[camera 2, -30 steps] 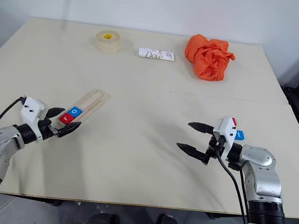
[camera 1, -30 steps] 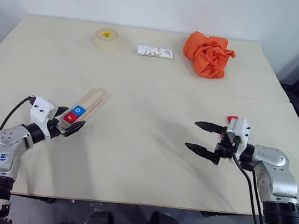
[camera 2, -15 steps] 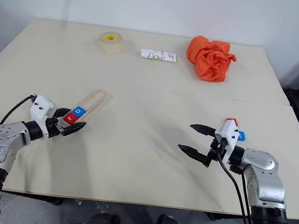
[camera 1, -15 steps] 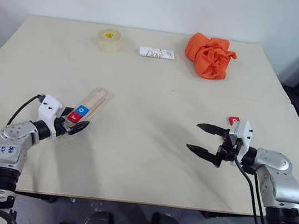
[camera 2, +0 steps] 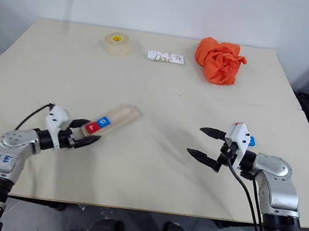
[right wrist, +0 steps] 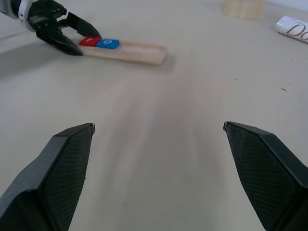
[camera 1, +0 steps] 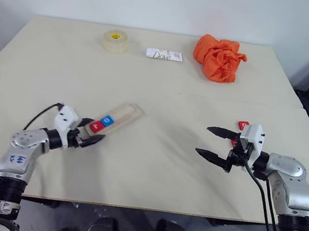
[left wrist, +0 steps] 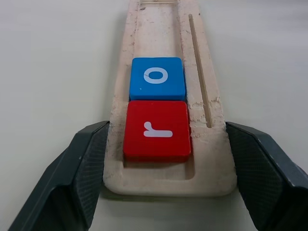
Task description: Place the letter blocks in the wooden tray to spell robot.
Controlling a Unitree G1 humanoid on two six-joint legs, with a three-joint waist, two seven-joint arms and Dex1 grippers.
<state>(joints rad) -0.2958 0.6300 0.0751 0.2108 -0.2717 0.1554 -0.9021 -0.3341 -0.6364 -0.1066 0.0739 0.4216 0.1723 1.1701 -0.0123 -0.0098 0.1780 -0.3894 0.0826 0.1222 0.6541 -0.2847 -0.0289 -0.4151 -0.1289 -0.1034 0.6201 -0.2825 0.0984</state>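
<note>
We see the left gripper (left wrist: 163, 178) straddling the near end of the wooden tray (left wrist: 204, 168), one black finger (left wrist: 79, 173) on each long side, close against the wood; whether the pads press it firmly we cannot tell. In the tray's recess lie two letter blocks, a red r tile (left wrist: 156, 130) nearest the gripper and a blue o tile (left wrist: 157, 78) touching it just beyond, while the rest of the groove runs away bare. From the head views we place the tray on the left half of the table (camera 1: 152, 167), lying obliquely with its far end pointing toward the table's middle. The right gripper (camera 1: 218, 143) hovers over the right half of the table with its two fingers spread wide and nothing between them, pointing toward the tray across a bare stretch of tabletop. Behind this gripper we see a red tile (camera 1: 241, 125) and, in the right eye view, a blue tile (camera 2: 251, 141) beside the wrist; their letters are not legible. Along the far edge stand a roll of tape (camera 1: 114, 40), a white Dove packet (camera 1: 164, 54) and a crumpled orange cloth (camera 1: 219, 58), well apart from both grippers.
</note>
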